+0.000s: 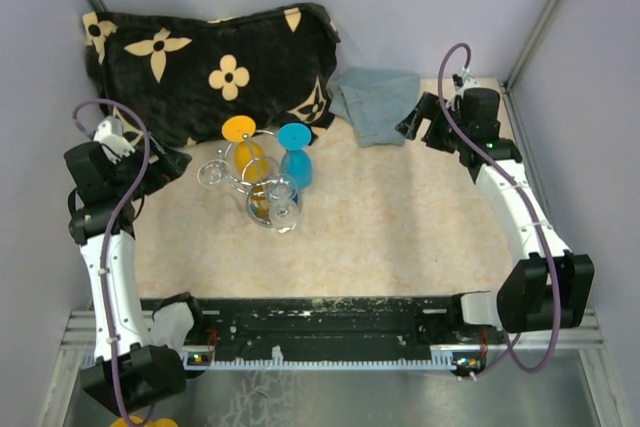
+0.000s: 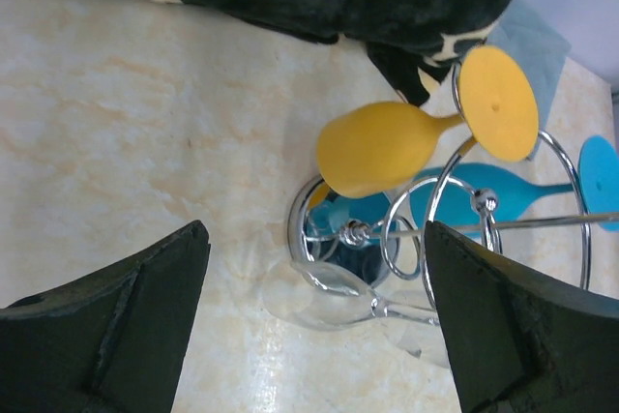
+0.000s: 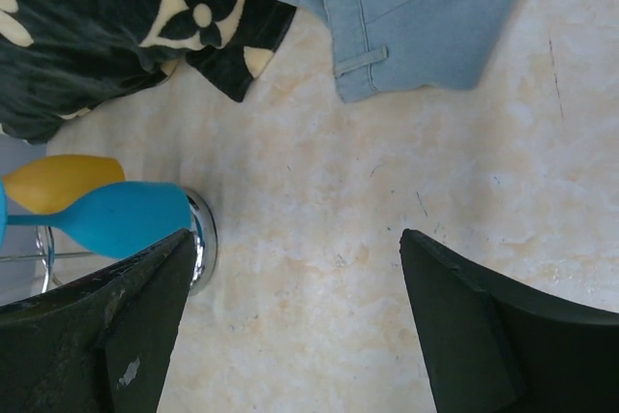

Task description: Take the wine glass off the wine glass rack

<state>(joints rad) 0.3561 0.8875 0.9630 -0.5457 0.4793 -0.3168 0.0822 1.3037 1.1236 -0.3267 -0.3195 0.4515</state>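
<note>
The chrome wine glass rack (image 1: 250, 175) stands mid-table with wine glasses hanging bowl-down from its wire loops: a yellow wine glass (image 1: 250, 157), a blue wine glass (image 1: 296, 162) and clear wine glasses (image 1: 280, 205). My left gripper (image 1: 168, 160) is open just left of the rack, holding nothing. In the left wrist view the left gripper (image 2: 314, 235) frames a clear glass (image 2: 334, 292), the rack's round base (image 2: 302, 224) and the yellow glass (image 2: 382, 147). My right gripper (image 1: 408, 125) is open far right of the rack; in its own view the right gripper (image 3: 297, 236) spans bare tabletop, with the blue glass (image 3: 126, 220) at left.
A black blanket with cream flowers (image 1: 210, 57) lies behind the rack, and a folded blue denim cloth (image 1: 375, 102) sits at the back right near the right gripper. Grey walls close in the table on the left, back and right.
</note>
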